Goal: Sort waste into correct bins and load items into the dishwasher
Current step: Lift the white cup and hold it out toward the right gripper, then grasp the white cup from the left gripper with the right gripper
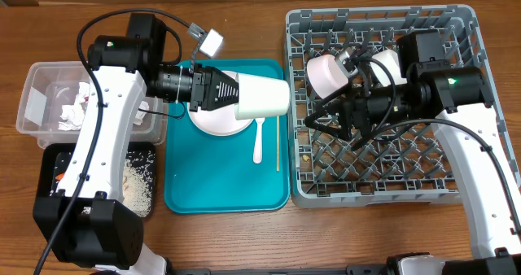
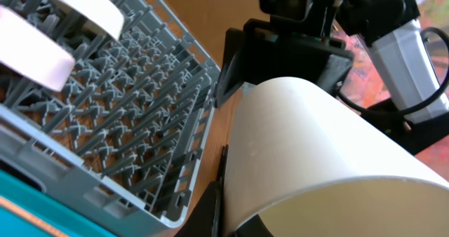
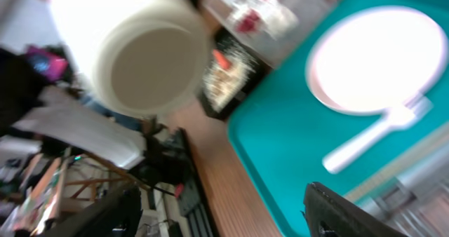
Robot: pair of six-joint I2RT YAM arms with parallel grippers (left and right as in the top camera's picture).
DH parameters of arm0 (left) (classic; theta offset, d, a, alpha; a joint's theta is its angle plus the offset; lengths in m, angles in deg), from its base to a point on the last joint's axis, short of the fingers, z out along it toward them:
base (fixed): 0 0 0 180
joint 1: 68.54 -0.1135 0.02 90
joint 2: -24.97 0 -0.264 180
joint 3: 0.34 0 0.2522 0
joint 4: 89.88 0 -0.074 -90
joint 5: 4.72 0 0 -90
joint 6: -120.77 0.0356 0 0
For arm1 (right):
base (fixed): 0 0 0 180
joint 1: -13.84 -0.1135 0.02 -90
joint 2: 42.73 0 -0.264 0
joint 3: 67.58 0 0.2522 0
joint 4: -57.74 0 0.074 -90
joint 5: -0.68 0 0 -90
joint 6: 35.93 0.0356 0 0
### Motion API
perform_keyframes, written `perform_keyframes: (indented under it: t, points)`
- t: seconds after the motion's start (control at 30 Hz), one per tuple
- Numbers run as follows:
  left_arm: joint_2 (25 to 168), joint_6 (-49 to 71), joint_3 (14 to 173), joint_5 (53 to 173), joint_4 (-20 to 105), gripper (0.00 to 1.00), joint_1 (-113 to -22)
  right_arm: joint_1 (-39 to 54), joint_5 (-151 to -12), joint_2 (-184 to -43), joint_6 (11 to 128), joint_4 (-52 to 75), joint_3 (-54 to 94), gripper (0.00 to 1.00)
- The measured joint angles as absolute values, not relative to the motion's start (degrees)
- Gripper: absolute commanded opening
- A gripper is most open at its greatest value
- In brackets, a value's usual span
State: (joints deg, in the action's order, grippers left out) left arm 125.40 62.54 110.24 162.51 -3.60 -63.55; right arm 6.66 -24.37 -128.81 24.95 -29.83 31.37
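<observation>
Scanning the table [image 1: 244, 234]: the teal tray [image 1: 220, 185] sits in the middle with the pink plate [image 1: 218, 122], white fork [image 1: 259, 141] and wooden stick [image 1: 278, 142] on it, the stick along its right edge next to the rack. The grey dish rack [image 1: 383, 173] is just right of the tray, with two white bowls [image 1: 329, 74] tipped among the pegs in its back-left part. The clear tub [image 1: 37, 84] is far left with crumpled napkins [image 1: 75, 108] inside. The black tray [image 1: 140, 189] in front of it holds pale crumbs [image 1: 138, 181] and a carrot [image 1: 62, 176] at its left end. The left arm stretches over both bins and hides much of them. The left claw [image 1: 232, 92] is clamped on the white cup [image 1: 264, 98], held on its side over the tray's back-right corner, above the plate's edge, narrow end pointing at the rack. The rack's left wall lies directly between the cup and the pegs. The right claw [image 1: 338, 120] hangs over the rack's left half near the bowls. In the right wrist view its fingers [image 3: 351, 209] stand wide apart with nothing between them, facing the cup's base.
</observation>
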Motion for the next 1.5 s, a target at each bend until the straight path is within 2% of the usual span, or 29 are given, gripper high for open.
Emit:
perform_keyframes:
  t: [0.27,0.5,0.77,1.03,1.23,1.5]
  points:
    - [125.40,64.00,110.24,163.17,-1.57,0.04,-59.24,6.68,-14.71,-128.81,20.53,-27.55,31.37,0.80]
    - [125.40,64.02,110.24,164.42,1.44,0.04,-56.07,6.68,-11.78,-128.81,19.50,-27.46,31.37,0.83]
    - [125.40,64.00,110.24,164.61,3.19,0.04,-56.03,6.66,-9.62,-128.81,19.52,-27.20,31.37,0.81]
    - [125.40,64.00,110.24,165.55,4.85,0.04,-56.03,4.50,-9.40,-128.81,19.55,-25.65,31.37,0.76]
    - [125.40,64.02,110.24,166.73,4.83,0.04,-56.03,3.16,-10.21,-128.81,19.55,-24.16,31.37,0.69]
    - [125.40,64.09,110.24,167.13,4.79,0.04,-56.31,1.94,-11.41,-128.81,19.57,-22.20,31.37,0.68]
